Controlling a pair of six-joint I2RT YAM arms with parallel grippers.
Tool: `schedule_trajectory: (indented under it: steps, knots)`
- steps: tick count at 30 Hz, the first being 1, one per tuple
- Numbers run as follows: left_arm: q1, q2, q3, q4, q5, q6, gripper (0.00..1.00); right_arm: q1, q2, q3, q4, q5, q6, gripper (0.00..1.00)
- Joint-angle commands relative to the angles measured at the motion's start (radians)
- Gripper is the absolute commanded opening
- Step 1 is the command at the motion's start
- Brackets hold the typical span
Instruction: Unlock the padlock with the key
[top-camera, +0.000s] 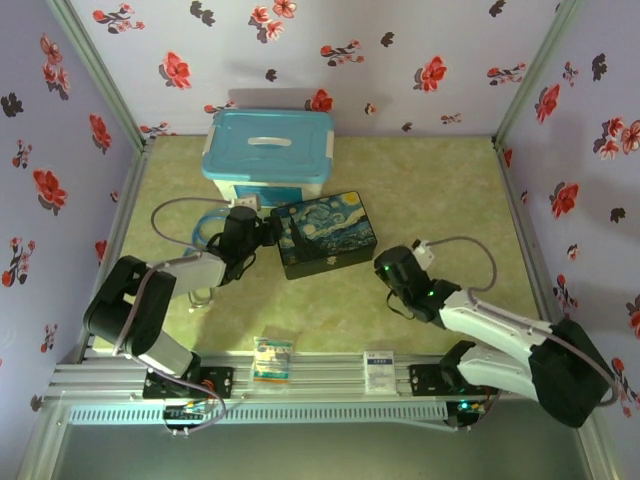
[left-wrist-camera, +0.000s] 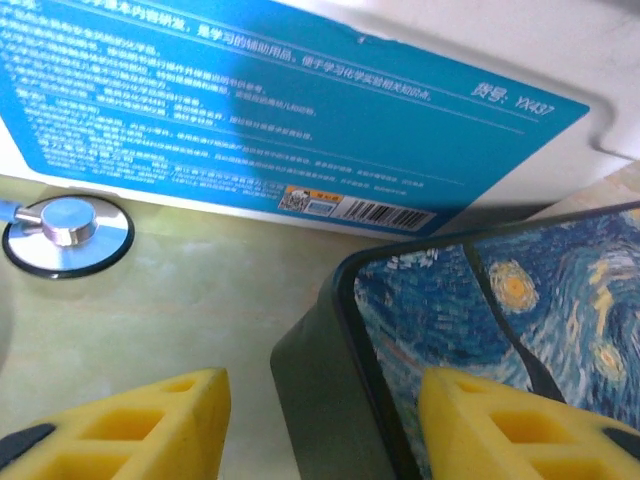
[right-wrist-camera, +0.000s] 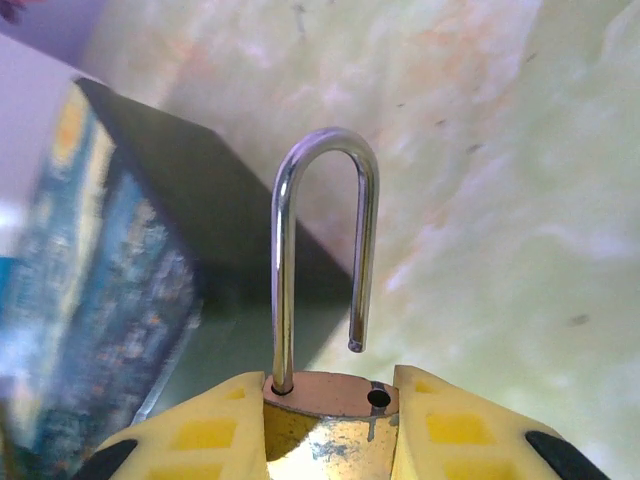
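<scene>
at left, left gripper (left-wrist-camera: 320, 432) with yellow foam fingers (left-wrist-camera: 120, 425) spread wide astride the rounded corner of the glossy painted box (left-wrist-camera: 500, 300), nothing clamped. at right, right gripper (right-wrist-camera: 330, 395) pinched on the padlock (right-wrist-camera: 320, 440): scuffed brass body, thin chrome u-shackle upright, one leg out of its hole.

A pale green marbled table (top-camera: 440, 190) carries a blue-lidded plastic storage box (top-camera: 268, 150) at the back, a dark Starry Night box (top-camera: 325, 232) just in front and a stethoscope (left-wrist-camera: 68, 232) to the left.
</scene>
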Motion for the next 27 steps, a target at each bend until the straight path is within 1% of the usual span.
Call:
schedule_trajectory:
  steps: [1,3,5,6,8,11,14,18,22,24,27]
  knots:
    - [0.009,0.079,0.036,-0.131,0.075,0.032,0.56,-0.089,-0.018,0.085,-0.386,-0.205,-0.303,0.09]
    - [0.008,0.099,0.053,-0.105,0.096,0.017,0.57,-0.127,0.032,0.157,-0.525,-0.253,-0.425,0.10]
    - [0.010,0.116,0.068,-0.082,0.109,-0.003,0.57,-0.143,0.104,0.210,-0.629,-0.277,-0.499,0.09]
    - [0.011,0.126,0.078,-0.072,0.121,-0.012,0.57,-0.144,0.141,0.221,-0.645,-0.302,-0.530,0.09]
    - [0.010,0.146,0.097,-0.062,0.133,-0.022,0.57,-0.142,0.191,0.252,-0.680,-0.293,-0.562,0.09]
    - [0.010,0.162,0.117,-0.070,0.132,-0.023,0.57,-0.149,0.218,0.249,-0.644,-0.326,-0.584,0.09]
    - [0.011,0.151,0.111,-0.071,0.132,-0.028,0.58,-0.157,0.283,0.271,-0.658,-0.338,-0.616,0.09]
    - [0.011,0.127,0.094,-0.075,0.130,-0.025,0.59,-0.157,0.335,0.300,-0.697,-0.298,-0.627,0.09]
    - [0.012,0.107,0.104,-0.108,0.114,-0.002,0.60,-0.157,0.382,0.346,-0.797,-0.168,-0.630,0.11]
    - [0.017,0.100,0.111,-0.118,0.114,0.001,0.60,-0.157,0.416,0.351,-0.785,-0.177,-0.645,0.13]
    - [0.018,0.095,0.122,-0.139,0.114,0.008,0.62,-0.150,0.501,0.388,-0.812,-0.152,-0.662,0.18]
